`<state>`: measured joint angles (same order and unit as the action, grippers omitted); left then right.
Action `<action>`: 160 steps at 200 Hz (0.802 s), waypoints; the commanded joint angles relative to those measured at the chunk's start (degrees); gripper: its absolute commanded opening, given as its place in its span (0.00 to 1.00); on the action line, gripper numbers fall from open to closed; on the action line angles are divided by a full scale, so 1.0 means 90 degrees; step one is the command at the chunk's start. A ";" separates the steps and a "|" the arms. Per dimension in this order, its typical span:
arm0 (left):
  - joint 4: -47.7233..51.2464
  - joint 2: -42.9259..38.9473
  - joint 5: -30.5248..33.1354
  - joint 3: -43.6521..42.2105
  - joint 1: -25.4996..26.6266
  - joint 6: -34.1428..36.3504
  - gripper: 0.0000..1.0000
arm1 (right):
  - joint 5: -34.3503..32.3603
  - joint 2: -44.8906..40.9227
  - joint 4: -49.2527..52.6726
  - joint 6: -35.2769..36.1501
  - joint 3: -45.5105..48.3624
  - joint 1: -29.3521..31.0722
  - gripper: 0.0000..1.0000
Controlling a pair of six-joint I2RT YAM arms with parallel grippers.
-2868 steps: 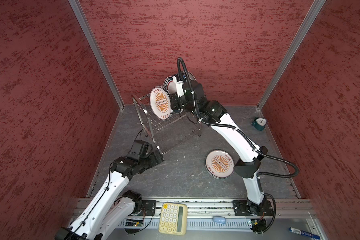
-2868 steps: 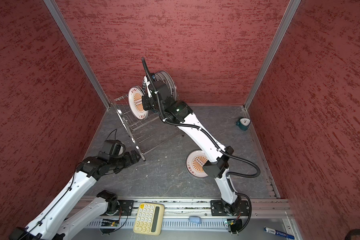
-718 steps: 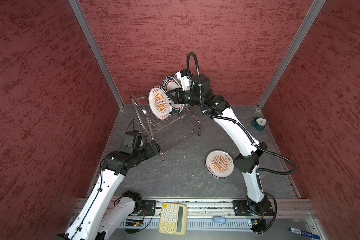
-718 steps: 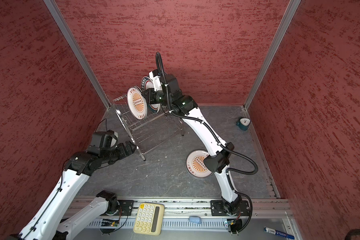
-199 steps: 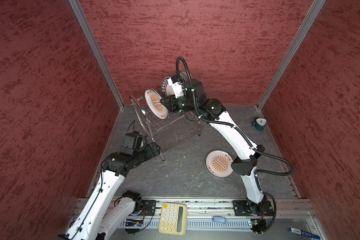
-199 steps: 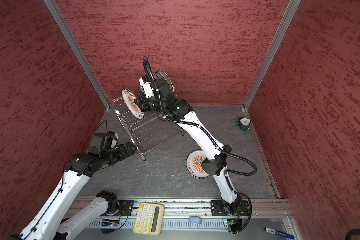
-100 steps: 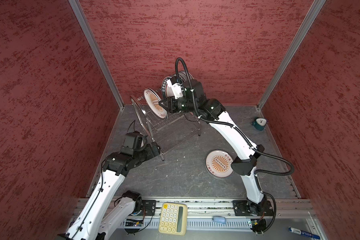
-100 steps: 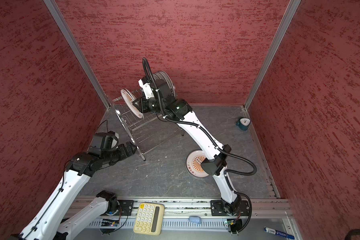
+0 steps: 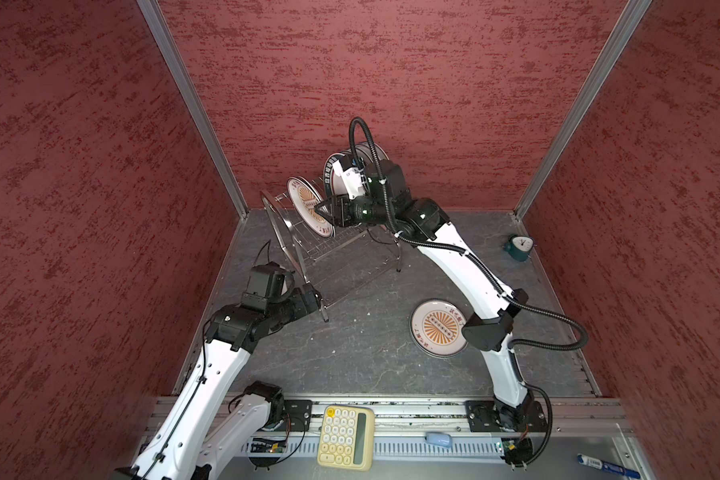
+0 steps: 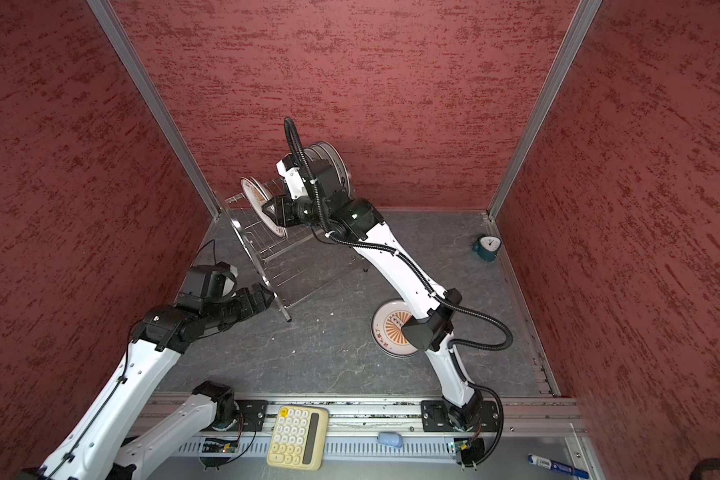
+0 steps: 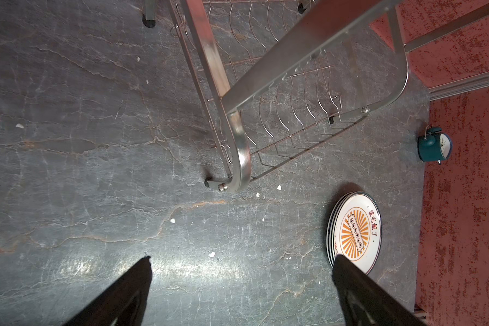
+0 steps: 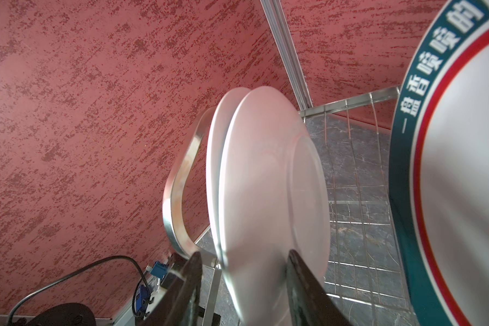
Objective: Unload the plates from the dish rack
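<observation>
Front plate newly leftward-tilted on edge in dish rack; right hand apart astride it, left hand wide.

Mottled red textured walls, aluminium corner posts, grey veined floor (fine pale cracks)

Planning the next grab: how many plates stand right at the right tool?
2: nearer plate and farther plate, on edge together in the rack, backs toward the open right tool. None seems hidden.
</observation>
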<state>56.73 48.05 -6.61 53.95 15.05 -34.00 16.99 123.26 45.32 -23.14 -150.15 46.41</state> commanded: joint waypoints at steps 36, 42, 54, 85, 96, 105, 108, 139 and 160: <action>-0.0131 0.0070 -0.0066 0.0010 -0.0051 0.0086 0.99 | 0.0277 -0.0067 -0.0172 -0.0012 0.0095 0.0048 0.50; -0.0140 0.0090 -0.0066 0.0020 -0.0051 0.0094 0.99 | 0.0270 -0.0077 -0.0172 -0.0026 0.0094 0.0048 0.50; -0.0153 0.0120 -0.0066 0.0041 -0.0051 0.0096 0.99 | 0.0319 -0.0092 -0.0186 0.0002 0.0124 0.0048 0.50; -0.0153 0.0178 -0.0044 0.0095 -0.0051 0.0116 1.00 | 0.0125 -0.0122 -0.0187 -0.0008 0.0203 0.0047 0.50; -0.0144 0.0187 -0.0041 0.0104 -0.0051 0.0125 1.00 | 0.0091 -0.0112 -0.0182 0.0002 0.0206 0.0048 0.50; -0.0140 0.0175 -0.0040 0.0108 -0.0052 0.0126 0.99 | 0.0097 -0.0107 -0.0191 0.0002 0.0208 0.0048 0.50; -0.0141 0.0178 -0.0046 0.0109 -0.0051 0.0129 0.99 | 0.0102 -0.0103 -0.0192 0.0011 0.0197 0.0048 0.50; -0.0156 0.0187 -0.0050 0.0090 -0.0051 0.0131 0.99 | 0.0171 -0.0155 -0.0206 0.0041 0.0205 0.0048 0.52; -0.0179 0.0201 -0.0054 0.0080 -0.0051 0.0118 0.99 | 0.0124 -0.0261 -0.0168 0.0124 0.0199 0.0048 0.57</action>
<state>56.29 49.67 -6.87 53.95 15.05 -33.91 18.06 123.26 44.82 -23.07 -148.64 46.44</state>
